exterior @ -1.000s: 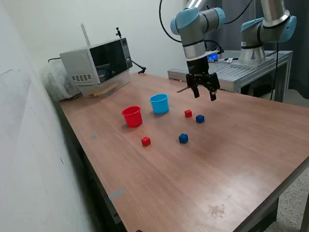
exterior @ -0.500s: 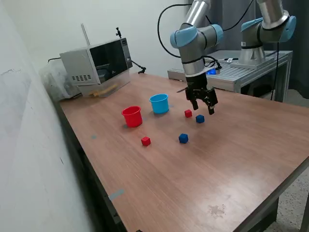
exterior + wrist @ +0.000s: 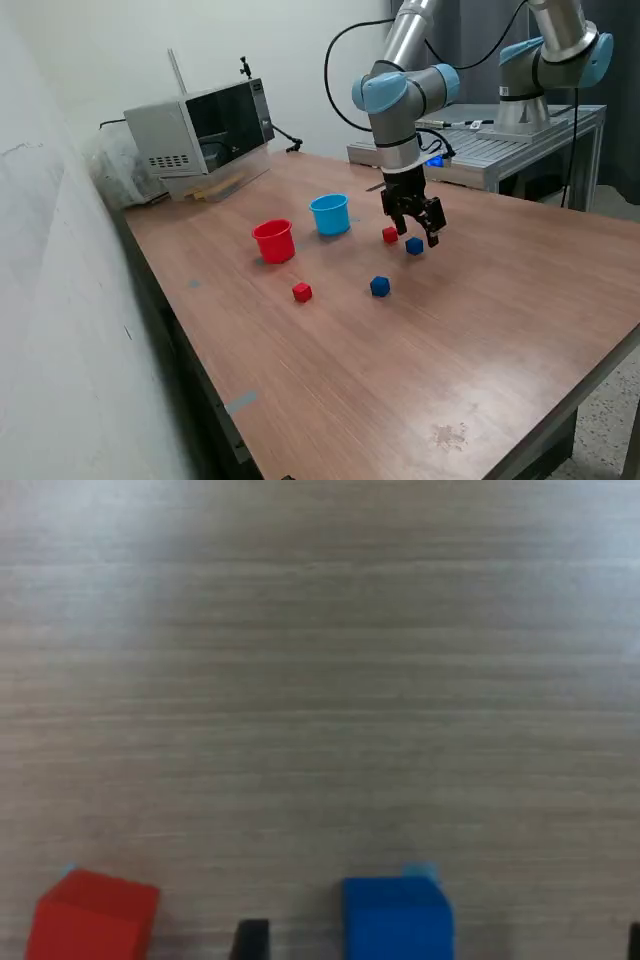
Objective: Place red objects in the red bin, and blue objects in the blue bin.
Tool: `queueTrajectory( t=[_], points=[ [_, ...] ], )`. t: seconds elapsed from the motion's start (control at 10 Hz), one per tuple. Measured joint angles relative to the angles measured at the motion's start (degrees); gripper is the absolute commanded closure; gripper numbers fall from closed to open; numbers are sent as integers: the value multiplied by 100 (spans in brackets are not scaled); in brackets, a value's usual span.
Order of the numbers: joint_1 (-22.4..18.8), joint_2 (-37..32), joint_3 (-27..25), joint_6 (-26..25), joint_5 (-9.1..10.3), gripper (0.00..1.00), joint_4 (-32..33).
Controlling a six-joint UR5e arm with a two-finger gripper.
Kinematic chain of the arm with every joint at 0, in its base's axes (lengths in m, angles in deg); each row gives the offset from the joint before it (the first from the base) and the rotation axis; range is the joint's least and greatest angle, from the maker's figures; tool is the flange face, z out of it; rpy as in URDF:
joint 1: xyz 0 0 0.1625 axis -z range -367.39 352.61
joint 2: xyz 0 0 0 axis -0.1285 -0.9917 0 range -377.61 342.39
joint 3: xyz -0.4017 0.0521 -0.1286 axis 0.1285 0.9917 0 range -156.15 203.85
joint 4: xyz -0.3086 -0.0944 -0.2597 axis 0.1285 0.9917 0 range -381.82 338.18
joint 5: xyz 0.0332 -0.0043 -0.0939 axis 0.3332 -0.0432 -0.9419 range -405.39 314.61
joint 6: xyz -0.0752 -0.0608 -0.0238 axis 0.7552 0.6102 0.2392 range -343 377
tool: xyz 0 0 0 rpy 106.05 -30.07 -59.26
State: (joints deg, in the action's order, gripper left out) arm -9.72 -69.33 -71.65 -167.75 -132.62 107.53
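On the wooden table [image 3: 480,320], my gripper [image 3: 414,233] hangs open just above a dark blue cube [image 3: 414,245], with a red cube [image 3: 389,235] right beside it. The wrist view shows that blue cube [image 3: 396,918] between my fingertips [image 3: 250,938], with the red cube [image 3: 92,916] outside them. A second blue cube [image 3: 379,287] and a second red cube [image 3: 301,292] lie nearer the table's front. The red bin [image 3: 273,241] and the light blue bin [image 3: 329,214] stand upright side by side, toward the exterior view's left of my gripper.
A microwave [image 3: 200,128] sits at the table's far corner on the exterior view's left. A second robot arm [image 3: 555,60] stands on a metal bench [image 3: 500,145] behind the table. A white wall runs along the table's left edge.
My gripper has come down and moved slightly toward the exterior view's left, from well above the table to just over the blue cube. The cubes and cups have not moved.
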Motion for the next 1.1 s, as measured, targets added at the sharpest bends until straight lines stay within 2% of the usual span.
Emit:
queueTrajectory(
  t=[0.1,0.2,0.4,0.8,1.1],
  points=[
    [2,15,6,0,-25,0,33],
    [4,26,15,0,-38,100,61],
    [7,100,42,0,-82,100,88],
    [59,140,54,-4,-351,100,104],
    [229,-236,137,-33,-454,100,63]
  ],
)
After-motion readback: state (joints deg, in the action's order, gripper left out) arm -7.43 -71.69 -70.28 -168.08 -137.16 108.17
